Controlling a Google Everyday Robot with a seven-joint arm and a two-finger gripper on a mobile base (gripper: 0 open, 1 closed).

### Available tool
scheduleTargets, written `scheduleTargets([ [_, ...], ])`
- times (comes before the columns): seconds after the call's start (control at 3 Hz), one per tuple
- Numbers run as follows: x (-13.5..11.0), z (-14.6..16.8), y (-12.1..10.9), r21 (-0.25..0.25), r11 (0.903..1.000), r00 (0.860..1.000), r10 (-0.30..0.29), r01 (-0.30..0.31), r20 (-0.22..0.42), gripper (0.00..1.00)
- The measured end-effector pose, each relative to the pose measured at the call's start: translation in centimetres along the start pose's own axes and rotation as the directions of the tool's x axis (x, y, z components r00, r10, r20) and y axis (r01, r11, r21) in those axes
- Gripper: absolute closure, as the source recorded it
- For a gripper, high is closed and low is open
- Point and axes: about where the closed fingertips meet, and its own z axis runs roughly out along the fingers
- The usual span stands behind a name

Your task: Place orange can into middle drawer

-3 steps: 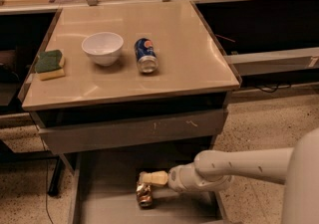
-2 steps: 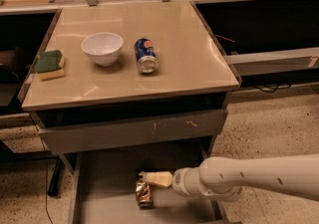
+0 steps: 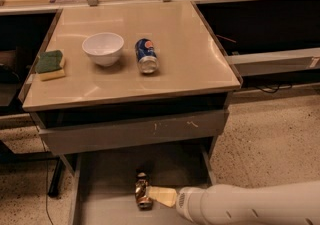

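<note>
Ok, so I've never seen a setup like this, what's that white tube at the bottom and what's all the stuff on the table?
The white tube is a robot's arm, reaching in from the lower right. Its tip is the gripper, the robot's hand. It is down in the open middle drawer and right against the orange can. It is open, not clamped on the can. The one camera looks down on everything from above. On the table sit a white bowl, a blue can on its side and a green-and-yellow sponge. Just under the tabletop is a second drawer with a scratched front.
</note>
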Motion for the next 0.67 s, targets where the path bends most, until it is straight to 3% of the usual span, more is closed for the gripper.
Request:
scheduleTargets([
  [0.33, 3.3, -3.7, -1.1, 0.087, 0.9961, 0.999, 0.015, -0.017, 0.031, 0.00],
  [0.67, 4.4, -6.1, -3.5, 0.146, 0.9892, 0.998, 0.009, -0.017, 0.054, 0.00],
])
